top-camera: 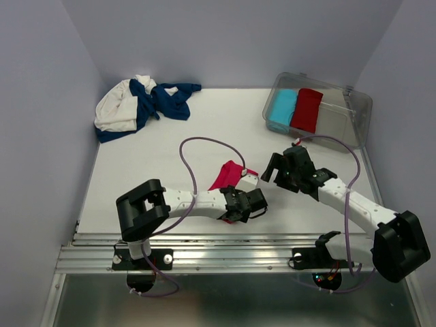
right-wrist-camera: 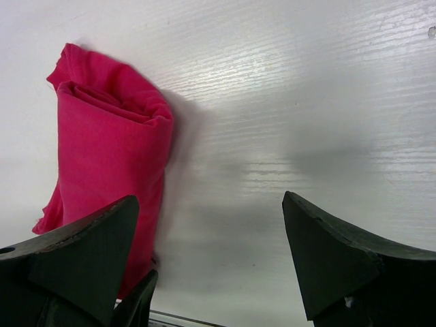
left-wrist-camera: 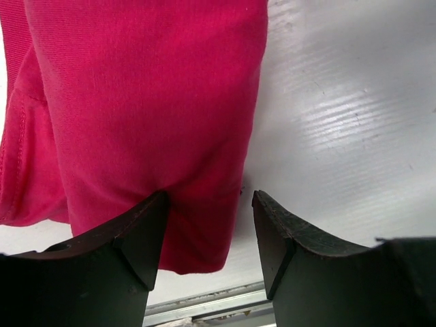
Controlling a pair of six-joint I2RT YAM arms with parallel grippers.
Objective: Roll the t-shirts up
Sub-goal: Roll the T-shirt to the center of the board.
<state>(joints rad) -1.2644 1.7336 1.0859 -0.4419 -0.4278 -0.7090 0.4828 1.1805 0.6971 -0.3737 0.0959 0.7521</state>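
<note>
Pink-red t-shirt point(top-camera: 228, 176) lies bundled, partly rolled, just below centre of the overhead view, on the white table point(top-camera: 150, 184). Left gripper point(top-camera: 237, 201) sits at the shirt's near end; in its wrist view the jaws stand apart, released. The cloth's lower corner lies between them, against the left finger, and the right finger is over bare table. Right gripper point(top-camera: 274, 169) is just right of the shirt, jaws spread wide and holding nothing, with the roll beside its left finger. Upper left of frame: navy tee point(top-camera: 167, 101) and cream-white tee point(top-camera: 117, 109) heaped together, tangled. Upper right: clear bin point(top-camera: 357, 109) holding a light-blue roll point(top-camera: 282, 107) and a darker red roll point(top-camera: 306, 109), side by side.
</note>
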